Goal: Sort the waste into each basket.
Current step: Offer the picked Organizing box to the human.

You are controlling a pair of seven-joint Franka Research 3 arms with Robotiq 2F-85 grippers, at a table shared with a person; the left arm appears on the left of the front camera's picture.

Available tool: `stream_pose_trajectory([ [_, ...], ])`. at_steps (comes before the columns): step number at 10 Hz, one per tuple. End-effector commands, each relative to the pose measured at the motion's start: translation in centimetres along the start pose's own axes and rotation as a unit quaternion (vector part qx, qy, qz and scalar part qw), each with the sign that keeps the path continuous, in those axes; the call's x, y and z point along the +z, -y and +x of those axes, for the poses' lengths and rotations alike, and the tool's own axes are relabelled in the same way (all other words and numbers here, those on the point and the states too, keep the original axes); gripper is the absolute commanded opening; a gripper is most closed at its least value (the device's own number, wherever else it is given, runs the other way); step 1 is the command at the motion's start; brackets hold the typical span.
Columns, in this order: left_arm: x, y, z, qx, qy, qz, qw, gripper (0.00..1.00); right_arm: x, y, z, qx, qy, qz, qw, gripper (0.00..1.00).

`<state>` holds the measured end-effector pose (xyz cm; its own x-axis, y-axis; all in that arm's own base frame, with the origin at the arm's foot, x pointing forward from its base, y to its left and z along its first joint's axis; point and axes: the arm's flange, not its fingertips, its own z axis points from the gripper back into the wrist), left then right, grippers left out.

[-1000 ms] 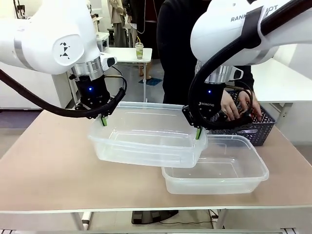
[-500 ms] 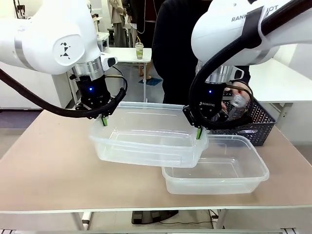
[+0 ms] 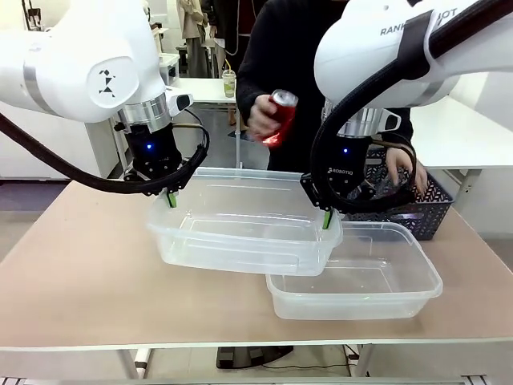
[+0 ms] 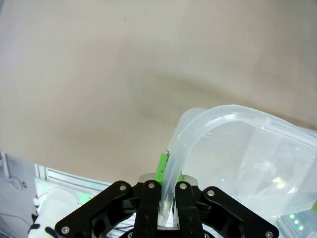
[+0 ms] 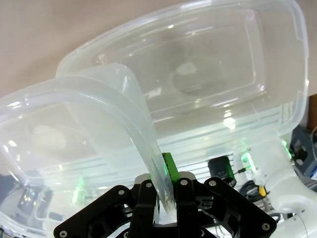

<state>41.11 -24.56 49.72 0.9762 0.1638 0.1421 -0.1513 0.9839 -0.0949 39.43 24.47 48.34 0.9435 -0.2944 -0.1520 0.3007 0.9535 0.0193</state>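
Both grippers hold one clear basket (image 3: 240, 233) lifted off the table. My left gripper (image 3: 170, 197) is shut on its left rim, my right gripper (image 3: 325, 218) on its right rim. In the left wrist view the rim (image 4: 198, 134) runs between the closed fingers of the left gripper (image 4: 167, 173). The right gripper (image 5: 162, 181) pinches the basket wall (image 5: 143, 144) the same way. A second clear basket (image 3: 361, 281) rests on the table, partly under the lifted one, and lies beyond it in the right wrist view (image 5: 213, 59). Above the far rim, a person's hand holds a red can (image 3: 280, 118).
A dark lattice basket (image 3: 429, 210) stands at the table's far right, with the person's other hand (image 3: 403, 170) in it. The person stands close behind the far edge. Bare tabletop (image 3: 80, 265) stretches to the left and along the front.
The person's hand has come up from the dark basket and now holds a red can over the lifted basket's far side. Both arms and the basket have stayed still.
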Motion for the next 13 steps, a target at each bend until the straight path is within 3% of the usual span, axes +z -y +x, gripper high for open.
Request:
stream_pose_trajectory([
  [1, 0.63, -0.06, 0.28, 0.015, 0.006, -0.005, 1.0, 0.04, -0.15, 0.29, 0.08, -0.006, -0.006, -0.001, 1.0, 0.05],
  [13, 0.63, -0.06, 0.28, 0.015, 0.006, -0.005, 1.0, 0.04, -0.15, 0.29, 0.08, -0.006, -0.006, -0.001, 1.0, 0.05],
])
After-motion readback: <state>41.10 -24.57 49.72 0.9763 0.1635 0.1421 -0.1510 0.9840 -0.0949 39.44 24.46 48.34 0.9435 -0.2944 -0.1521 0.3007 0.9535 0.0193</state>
